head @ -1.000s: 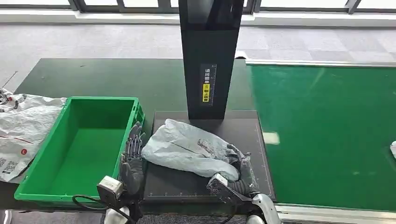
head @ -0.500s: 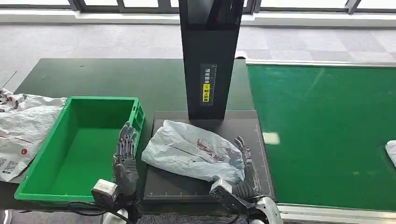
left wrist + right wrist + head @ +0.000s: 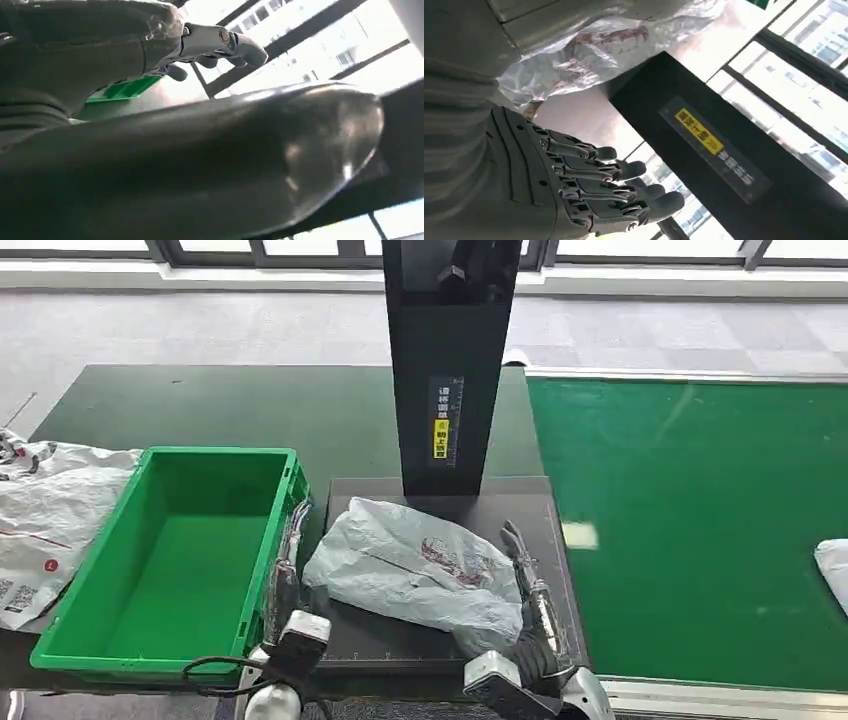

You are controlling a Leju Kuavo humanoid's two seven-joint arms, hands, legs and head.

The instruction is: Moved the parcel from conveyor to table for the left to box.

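Lay crumpled on the black scanner platform, in front of the black upright column: a pale grey plastic parcel with a reddish printed patch on top. Seen from the right wrist view as wrinkled film just beside the column and its yellow label.

Stood edge-on just left of the parcel, between it and the green crate: left robot hand, fingers straight and pointing toward the column, released, grasping nothing. Could not tell whether those fingers touched the parcel's edge. Showed in the left wrist view with fingertips extended past a blurred dark mass, a sliver of the green crate behind.

Stood just right of the parcel, on the platform's right part: right robot hand, fingers stretched out toward the column, released, nothing in its grasp. Appeared in the right wrist view as spread dark fingers apart from the parcel.

Sat left of the platform on the dark green surface: the crate, empty. Farther left of the crate: white printed mail bags. Right of the platform: bright green conveyor belt, with a white package at its far right edge.
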